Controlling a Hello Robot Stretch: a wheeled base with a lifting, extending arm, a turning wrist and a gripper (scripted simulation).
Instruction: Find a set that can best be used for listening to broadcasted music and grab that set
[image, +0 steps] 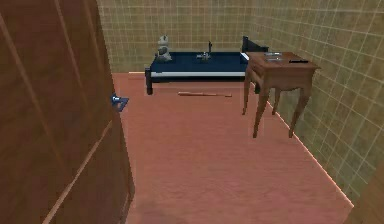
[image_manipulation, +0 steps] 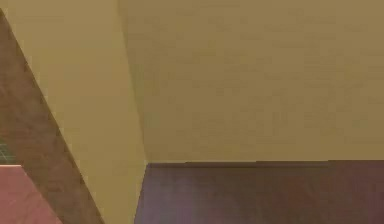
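- The step in hand is the search. No radio can be named for certain yet, so where it lies is unsettled — the likeliest spots are the bed (image: 225, 68) and the surface (image: 283, 72) at the forward view's right.
- On the bed stand a grey figure (image: 163, 48) and, mid-mattress, a small dark thing (image: 205, 54); a dark shape (image: 250, 45) sits at its far end. Either of the last two might be the radio, but both are too small to tell.
- Flat items (image: 278, 58) lie on the surface. They look too low for a radio, though that is a guess.
- The door (image: 50, 120) crowds the forward view's left, and the wall (image_manipulation: 250, 80) looks close in the arm side view — best to drive straight in and turn only once past the door's edge.
- Steer round the stick (image: 205, 95) on the floor before the bed.
- Stop side-on to the bed so the arm can reach out over it.
- How the jaws stand, I cannot tell.
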